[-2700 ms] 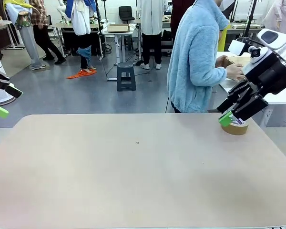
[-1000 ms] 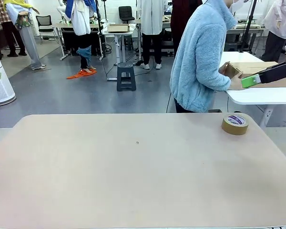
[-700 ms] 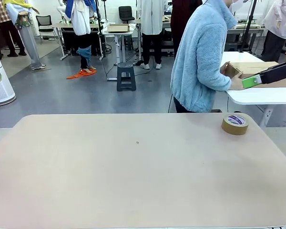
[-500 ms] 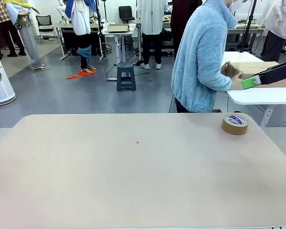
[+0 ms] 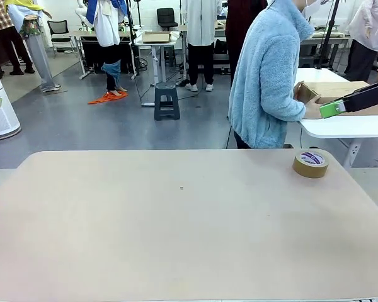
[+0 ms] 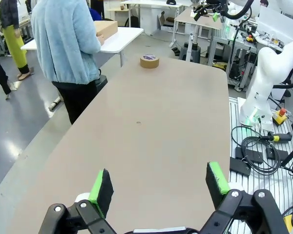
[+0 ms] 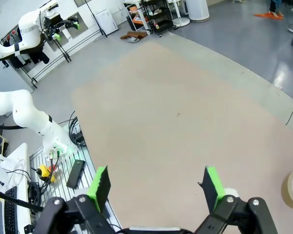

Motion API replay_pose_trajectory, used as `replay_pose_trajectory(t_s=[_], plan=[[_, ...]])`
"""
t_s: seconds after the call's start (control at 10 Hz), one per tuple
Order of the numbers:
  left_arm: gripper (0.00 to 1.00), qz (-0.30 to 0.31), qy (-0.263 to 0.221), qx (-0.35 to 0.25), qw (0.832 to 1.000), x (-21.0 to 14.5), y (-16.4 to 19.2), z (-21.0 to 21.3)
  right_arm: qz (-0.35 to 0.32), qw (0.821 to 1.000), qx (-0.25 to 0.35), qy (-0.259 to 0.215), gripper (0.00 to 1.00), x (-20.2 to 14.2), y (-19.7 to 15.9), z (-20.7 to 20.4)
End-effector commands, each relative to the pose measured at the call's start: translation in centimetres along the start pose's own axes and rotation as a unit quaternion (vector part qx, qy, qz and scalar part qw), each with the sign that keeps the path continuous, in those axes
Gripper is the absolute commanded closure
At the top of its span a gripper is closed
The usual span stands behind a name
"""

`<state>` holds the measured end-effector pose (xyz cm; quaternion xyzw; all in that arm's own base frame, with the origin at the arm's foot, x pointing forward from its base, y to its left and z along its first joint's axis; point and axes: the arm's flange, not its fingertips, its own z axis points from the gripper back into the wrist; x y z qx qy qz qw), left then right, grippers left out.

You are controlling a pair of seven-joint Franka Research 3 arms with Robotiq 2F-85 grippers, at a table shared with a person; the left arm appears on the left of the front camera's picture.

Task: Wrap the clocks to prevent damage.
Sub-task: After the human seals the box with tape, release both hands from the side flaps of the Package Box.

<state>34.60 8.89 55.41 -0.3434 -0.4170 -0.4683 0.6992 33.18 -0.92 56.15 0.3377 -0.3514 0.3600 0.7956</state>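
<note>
I see both pincers, left and right, spread wide, holding nothing; tape roll near surface's far right corner.

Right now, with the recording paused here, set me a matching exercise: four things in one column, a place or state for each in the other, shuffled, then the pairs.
Things:
1. roll of tape
2. cardboard box
3. left gripper
4. person

Places or states:
A. jaws open, holding nothing, above the table
B. standing at the far edge, turned toward the side table
C. lying flat near the table's far right corner
D. on the white side table, in the person's hands

Pairs: 1-C, 2-D, 3-A, 4-B
</note>
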Motion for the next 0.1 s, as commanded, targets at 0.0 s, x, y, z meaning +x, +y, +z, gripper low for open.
replay_pose_trajectory(t_s=[0.0], plan=[[0.00,-0.009,-0.012,-0.001,1.000,0.12,-0.03,0.03,0.000,1.000,0.007,-0.006,0.00,0.19,-0.18,-0.23]])
